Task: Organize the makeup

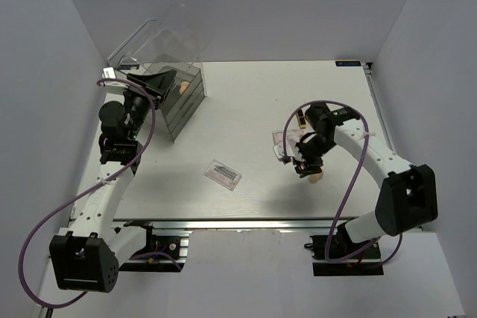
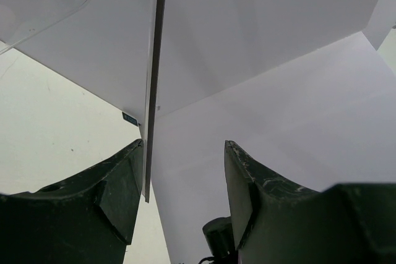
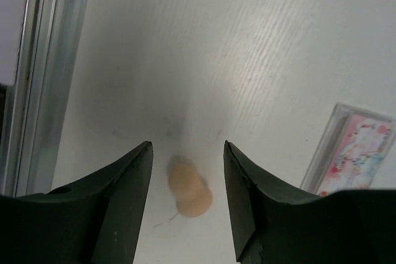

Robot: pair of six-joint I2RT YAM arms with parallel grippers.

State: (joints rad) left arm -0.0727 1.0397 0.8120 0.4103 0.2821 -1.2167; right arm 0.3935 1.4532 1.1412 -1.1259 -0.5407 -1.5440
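My right gripper (image 1: 304, 160) is open and hovers just above a tan egg-shaped sponge (image 1: 314, 176) lying on the table. In the right wrist view the sponge (image 3: 189, 187) lies between and below my open gripper (image 3: 185, 146). A clear pinkish palette (image 1: 282, 139) lies beside it and also shows in the right wrist view (image 3: 357, 153). A second palette (image 1: 223, 174) lies mid-table. A black-and-gold lipstick (image 1: 300, 118) lies behind the right gripper. My left gripper (image 1: 153, 82) is open at the drawer box (image 1: 179, 102), where another tan sponge (image 1: 181, 88) shows. In the left wrist view my gripper (image 2: 184, 146) points up, with a thin clear panel edge (image 2: 151, 91) close by its left finger.
The drawer box's clear lid (image 1: 153, 46) stands raised at the back left. White walls enclose the table on three sides. A metal rail (image 1: 223, 223) runs along the near edge and shows in the right wrist view (image 3: 43, 78).
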